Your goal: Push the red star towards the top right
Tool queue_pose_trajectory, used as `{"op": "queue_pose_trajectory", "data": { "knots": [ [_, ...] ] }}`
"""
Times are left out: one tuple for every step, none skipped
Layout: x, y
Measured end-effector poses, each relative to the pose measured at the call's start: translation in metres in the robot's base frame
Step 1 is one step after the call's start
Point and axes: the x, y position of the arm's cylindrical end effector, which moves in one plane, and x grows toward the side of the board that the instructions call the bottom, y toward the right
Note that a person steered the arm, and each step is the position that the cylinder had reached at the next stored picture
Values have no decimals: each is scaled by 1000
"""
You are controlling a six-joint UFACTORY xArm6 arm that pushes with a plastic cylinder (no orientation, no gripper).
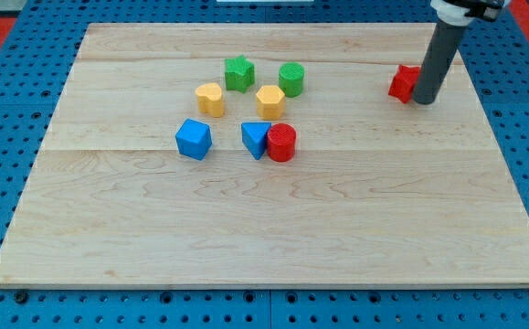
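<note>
The red star [402, 82] lies near the board's top right, partly hidden behind my rod. My tip [426, 100] rests on the board just right of the star, touching or almost touching it. The dark rod rises from there to the view's top right.
A cluster sits left of centre: green star [238, 73], green cylinder [290, 79], yellow heart [210, 99], yellow hexagon [269, 100], blue cube [193, 139], blue triangle [255, 138] touching a red cylinder [281, 143]. The wooden board [264, 238] has its right edge close to the star.
</note>
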Motion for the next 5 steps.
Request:
{"op": "queue_pose_trajectory", "data": {
  "knots": [
    [-33, -47],
    [-61, -71],
    [-73, -99],
    [-35, -112],
    [7, -122]
  ]
}}
